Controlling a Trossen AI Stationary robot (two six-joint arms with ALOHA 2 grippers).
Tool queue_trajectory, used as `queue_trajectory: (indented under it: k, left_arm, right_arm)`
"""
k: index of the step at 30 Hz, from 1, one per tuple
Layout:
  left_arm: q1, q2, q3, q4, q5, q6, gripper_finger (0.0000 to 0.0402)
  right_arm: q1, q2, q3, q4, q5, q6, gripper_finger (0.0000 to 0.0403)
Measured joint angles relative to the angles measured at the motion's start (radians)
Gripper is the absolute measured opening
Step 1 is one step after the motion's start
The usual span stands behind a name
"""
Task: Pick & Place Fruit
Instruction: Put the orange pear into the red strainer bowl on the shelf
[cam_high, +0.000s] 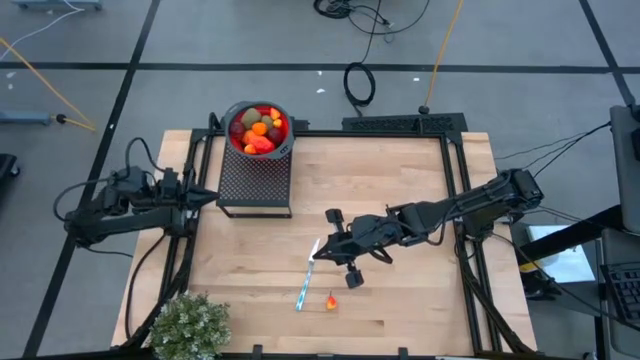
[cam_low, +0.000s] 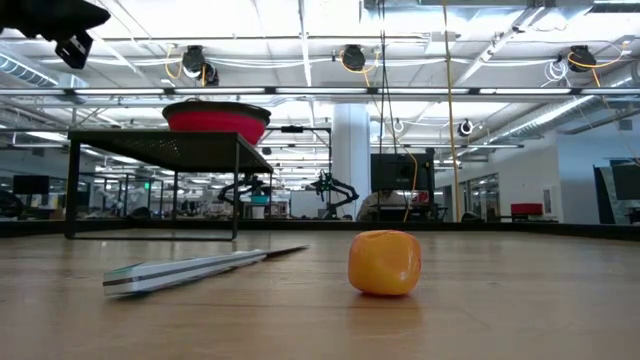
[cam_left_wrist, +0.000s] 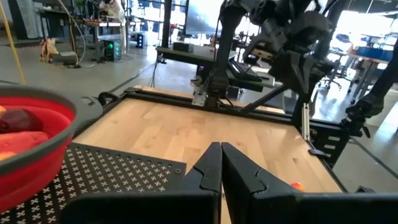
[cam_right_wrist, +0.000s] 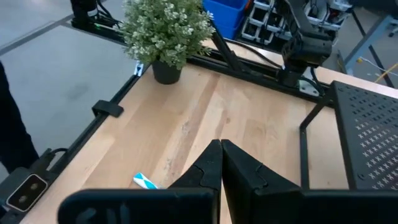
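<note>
Right gripper (cam_high: 318, 250), fingers pressed together and empty, hung over mid-table above a white-and-blue stick (cam_high: 305, 282); left gripper (cam_high: 212, 198), likewise closed, waited beside the mesh stand (cam_high: 255, 185); one small orange fruit (cam_high: 331, 299) lay just beside the stick's near end, the rest filling the red bowl (cam_high: 283, 135); the fruit looked light, rigid and smooth, best pinched across its middle.

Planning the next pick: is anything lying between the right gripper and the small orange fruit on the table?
Nothing visible blocks it. The right gripper, shut, hangs above the table; the orange fruit sits on bare wood nearer the front edge. A pen-like stick lies close beside the fruit, apart from it.
</note>
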Motion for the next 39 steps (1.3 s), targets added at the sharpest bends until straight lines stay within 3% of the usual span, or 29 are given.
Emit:
queue_trajectory:
  k: [21, 39]
  left_arm:
    - [0.000, 0.000, -0.105, 0.130, 0.115, 0.021, 0.0003]
    - [0.000, 0.000, -0.105, 0.146, 0.051, 0.007, 0.0001]
  right_arm:
    - [-0.008, -0.001, -0.002, -0.142, 0.000, 0.077, 0.0000]
    - [-0.023, -0.001, -0.002, -0.180, 0.000, 0.073, 0.0000]
